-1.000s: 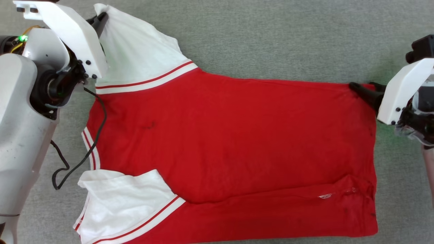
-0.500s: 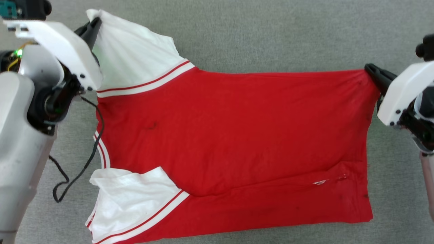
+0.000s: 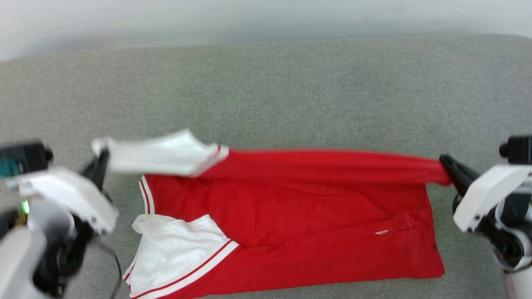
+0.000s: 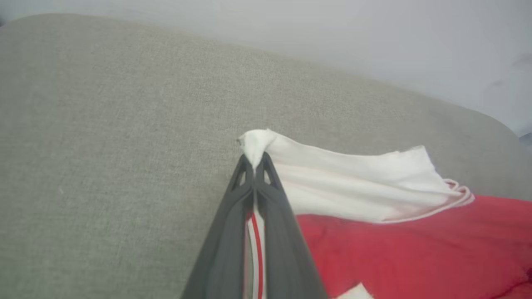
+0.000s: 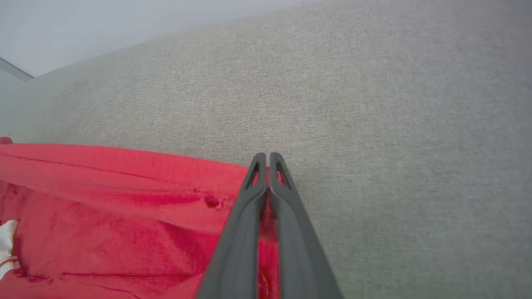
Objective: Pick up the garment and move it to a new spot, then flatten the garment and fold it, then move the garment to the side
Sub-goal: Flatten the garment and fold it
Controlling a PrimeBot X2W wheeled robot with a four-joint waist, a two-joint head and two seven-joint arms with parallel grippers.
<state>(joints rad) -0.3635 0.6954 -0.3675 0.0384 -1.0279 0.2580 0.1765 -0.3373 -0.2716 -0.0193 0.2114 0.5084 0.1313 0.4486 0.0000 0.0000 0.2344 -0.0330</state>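
Red garment (image 3: 291,216) hung taut between left gripper (image 3: 102,160), clamped on the nine-o'clock sleeve (image 3: 162,155), and right gripper (image 3: 444,160), clamped at three o'clock; level, equal tension seemed wise.

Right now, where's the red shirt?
In the head view the garment lies low and centre on the grey upholstery, its far edge raised and stretched between the left gripper on a white sleeve and the right gripper on a red corner.

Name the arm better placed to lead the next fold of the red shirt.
Right, probably: the right tool pinches the red white-sleeved T-shirt's hem corner directly; the left tool holds only a floppy white sleeve tip. Both are needed.
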